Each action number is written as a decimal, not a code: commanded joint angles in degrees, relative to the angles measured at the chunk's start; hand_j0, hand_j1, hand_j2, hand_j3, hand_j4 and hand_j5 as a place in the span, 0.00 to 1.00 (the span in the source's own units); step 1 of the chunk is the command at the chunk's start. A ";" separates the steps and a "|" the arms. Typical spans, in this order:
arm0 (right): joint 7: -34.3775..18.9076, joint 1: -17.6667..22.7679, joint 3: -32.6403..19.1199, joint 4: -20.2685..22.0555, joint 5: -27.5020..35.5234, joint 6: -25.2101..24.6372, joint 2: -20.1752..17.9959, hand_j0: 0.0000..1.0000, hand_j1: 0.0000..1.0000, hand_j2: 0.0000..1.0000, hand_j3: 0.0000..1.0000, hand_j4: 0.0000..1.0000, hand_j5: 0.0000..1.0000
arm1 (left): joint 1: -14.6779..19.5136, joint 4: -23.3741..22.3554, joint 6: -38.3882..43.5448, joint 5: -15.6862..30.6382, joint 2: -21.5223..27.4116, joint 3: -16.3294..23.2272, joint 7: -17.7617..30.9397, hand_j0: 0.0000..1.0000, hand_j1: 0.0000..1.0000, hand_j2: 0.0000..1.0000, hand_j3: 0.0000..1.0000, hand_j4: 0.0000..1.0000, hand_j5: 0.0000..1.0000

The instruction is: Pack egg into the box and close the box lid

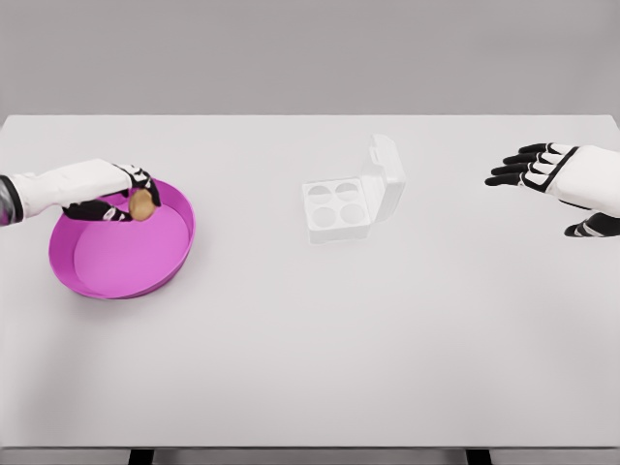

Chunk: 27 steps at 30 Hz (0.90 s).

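Left hand (121,192): fingers curled, pinching the egg (141,203) between dark fingertips. Egg sits at the far rim of the magenta bowl (92,281), above the bowl floor; cannot tell whether it touches the rim. Bowl lies near the desk's (310,368) left edge.

Right hand (542,167): fingers spread and extended, holding nothing, hovering near the desk's right edge, well apart from everything else.

Box (334,208): white, at about the middle of the desk toward the far edge. 4 cups visible, all appear unfilled. Lid (386,177) stands open, hinged on the box's right side.

Step, by judgement: pick-up of egg is in hand; 0 eggs packed, lid not yet closed.

Next move calls for: lift clear of the bowl rim, carry right across the desk to the box, lower into 1 cup. Approach from the left looks best, since the raised lid blocks the right side.

Room: bare desk between bowl and box; wide bare area toward the near edge.
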<state>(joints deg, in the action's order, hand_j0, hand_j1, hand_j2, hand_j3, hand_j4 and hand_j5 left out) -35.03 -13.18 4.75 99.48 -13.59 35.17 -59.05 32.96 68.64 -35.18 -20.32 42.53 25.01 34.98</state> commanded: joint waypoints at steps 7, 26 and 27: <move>0.03 0.00 0.00 0.01 0.32 -0.17 -0.27 1.00 1.00 1.00 1.00 1.00 1.00 | 0.09 1.68 0.18 3.00 0.19 -0.32 0.02 0.39 0.39 0.39 0.39 0.39 0.39; 0.03 0.62 -0.35 0.89 0.32 -0.17 -0.18 1.00 1.00 1.00 1.00 1.00 1.00 | 0.26 5.02 0.18 4.23 -2.98 -2.43 0.02 0.35 0.35 0.35 0.35 0.35 0.35; 0.03 0.62 -0.26 0.89 0.32 -0.17 -0.10 1.00 1.00 1.00 1.00 1.00 1.00 | 0.53 5.02 0.18 4.23 -3.24 -2.34 0.02 0.35 0.35 0.35 0.35 0.35 0.35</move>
<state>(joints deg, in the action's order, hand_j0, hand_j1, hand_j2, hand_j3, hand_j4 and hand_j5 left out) -35.03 -12.57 4.52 100.22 -13.58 35.17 -59.06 33.57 73.56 -35.18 -16.58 39.95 22.73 34.97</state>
